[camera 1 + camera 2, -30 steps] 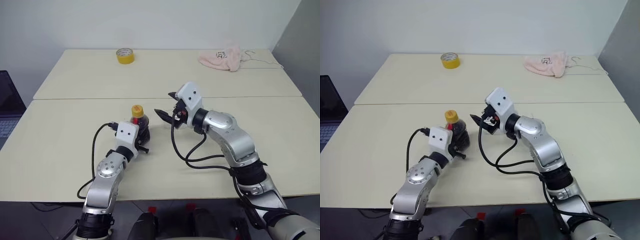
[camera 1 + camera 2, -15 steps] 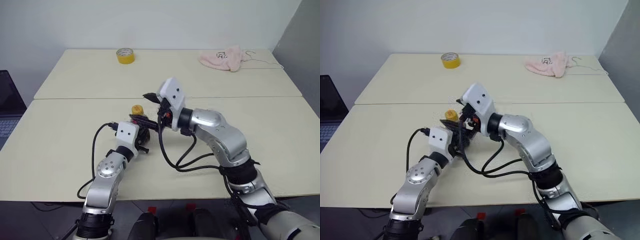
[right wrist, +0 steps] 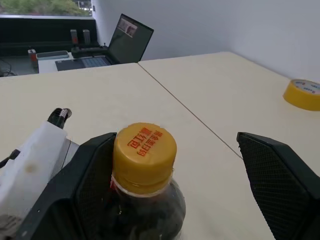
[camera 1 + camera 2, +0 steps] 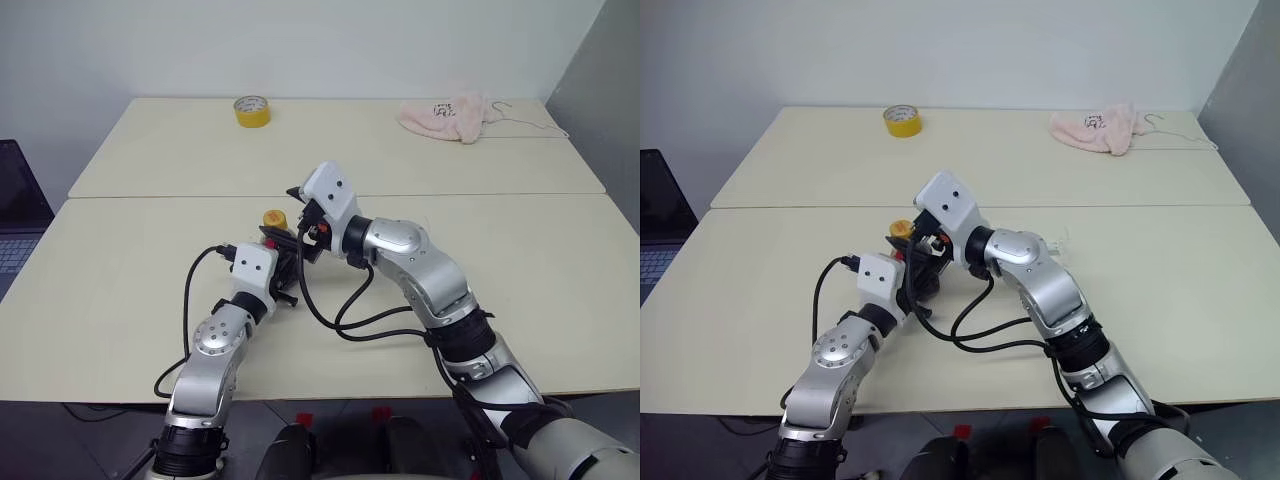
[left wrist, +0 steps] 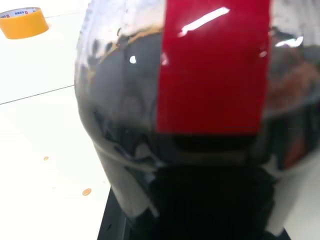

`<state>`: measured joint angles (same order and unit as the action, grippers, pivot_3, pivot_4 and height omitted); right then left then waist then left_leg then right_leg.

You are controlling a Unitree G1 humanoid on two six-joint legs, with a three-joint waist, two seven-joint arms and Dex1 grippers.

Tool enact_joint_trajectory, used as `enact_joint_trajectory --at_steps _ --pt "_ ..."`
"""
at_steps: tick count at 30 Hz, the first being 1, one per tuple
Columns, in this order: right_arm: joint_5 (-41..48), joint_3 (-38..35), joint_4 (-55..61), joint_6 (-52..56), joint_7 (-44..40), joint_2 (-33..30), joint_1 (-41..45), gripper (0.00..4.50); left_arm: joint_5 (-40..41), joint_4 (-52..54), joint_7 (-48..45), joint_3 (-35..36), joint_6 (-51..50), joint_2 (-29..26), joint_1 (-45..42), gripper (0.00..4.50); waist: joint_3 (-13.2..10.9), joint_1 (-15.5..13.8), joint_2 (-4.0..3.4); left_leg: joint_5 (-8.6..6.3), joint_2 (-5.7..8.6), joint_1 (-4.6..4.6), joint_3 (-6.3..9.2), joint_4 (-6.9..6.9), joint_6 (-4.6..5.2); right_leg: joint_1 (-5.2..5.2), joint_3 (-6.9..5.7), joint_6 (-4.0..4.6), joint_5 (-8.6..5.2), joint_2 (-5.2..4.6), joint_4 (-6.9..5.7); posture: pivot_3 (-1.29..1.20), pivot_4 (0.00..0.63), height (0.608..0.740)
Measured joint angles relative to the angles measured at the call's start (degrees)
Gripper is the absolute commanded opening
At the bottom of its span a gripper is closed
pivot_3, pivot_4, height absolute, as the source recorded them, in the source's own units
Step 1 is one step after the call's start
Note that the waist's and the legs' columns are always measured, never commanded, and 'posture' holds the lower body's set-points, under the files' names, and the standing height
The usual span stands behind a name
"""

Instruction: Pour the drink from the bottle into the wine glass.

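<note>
The bottle (image 4: pixel 287 252) stands upright on the near table, and my left gripper (image 4: pixel 285 274) is shut on its round body. Its yellow cap (image 3: pixel 144 150) sits on top, and the dark drink (image 5: pixel 125 100) fills the body behind the red label (image 5: pixel 212 65). My right gripper (image 3: pixel 175 142) is open and level with the cap, reaching in from the right. One finger (image 3: pixel 90 185) is close against the cap. The other finger (image 3: pixel 275 180) stands well apart from it. The wine glass shows faintly behind my right arm.
A yellow tape roll (image 4: pixel 250 111) and a pink cloth (image 4: pixel 445 115) lie on the far table. A seam (image 4: pixel 150 197) divides the two tables. A laptop (image 4: pixel 15 215) sits off the left edge. Cables hang from both wrists over the near table.
My right gripper has swung left from beside the bottle until its open fingers straddle the cap. The left gripper and the bottle have stayed where they were.
</note>
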<state>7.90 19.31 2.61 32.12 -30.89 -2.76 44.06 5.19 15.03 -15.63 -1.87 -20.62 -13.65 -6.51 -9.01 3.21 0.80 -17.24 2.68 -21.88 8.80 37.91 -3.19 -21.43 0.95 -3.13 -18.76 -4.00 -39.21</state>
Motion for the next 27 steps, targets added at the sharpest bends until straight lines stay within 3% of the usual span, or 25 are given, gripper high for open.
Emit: enact_joint_trajectory --at_steps 13,18,27 --pt "5.02 -3.26 5.49 3.48 -1.09 -4.05 -2.93 4.07 0.02 -0.06 0.02 -0.23 -0.01 0.06 -1.12 0.79 0.0 -0.04 0.0 0.0 -0.01 -0.01 0.01 0.0 0.0 0.01 0.0 0.0 0.0 -0.01 0.0 0.0 0.15 0.74" --pt "6.47 -9.19 7.44 5.93 0.04 -7.76 -4.45 4.07 0.02 -0.06 0.09 0.11 -0.01 -0.1 -0.68 0.79 0.0 -0.19 0.0 0.0 0.05 -0.01 -0.01 0.01 0.0 0.03 0.01 0.0 0.0 0.0 0.01 0.0 0.15 0.74" --pt "8.87 -6.62 11.58 8.45 -2.34 -8.89 -5.22 4.07 0.04 -0.06 -0.02 0.04 -0.01 -0.07 -0.7 0.79 0.0 0.02 0.0 0.0 -0.03 0.0 -0.03 -0.02 0.0 0.02 0.01 0.0 0.0 0.0 0.02 0.0 0.15 0.74"
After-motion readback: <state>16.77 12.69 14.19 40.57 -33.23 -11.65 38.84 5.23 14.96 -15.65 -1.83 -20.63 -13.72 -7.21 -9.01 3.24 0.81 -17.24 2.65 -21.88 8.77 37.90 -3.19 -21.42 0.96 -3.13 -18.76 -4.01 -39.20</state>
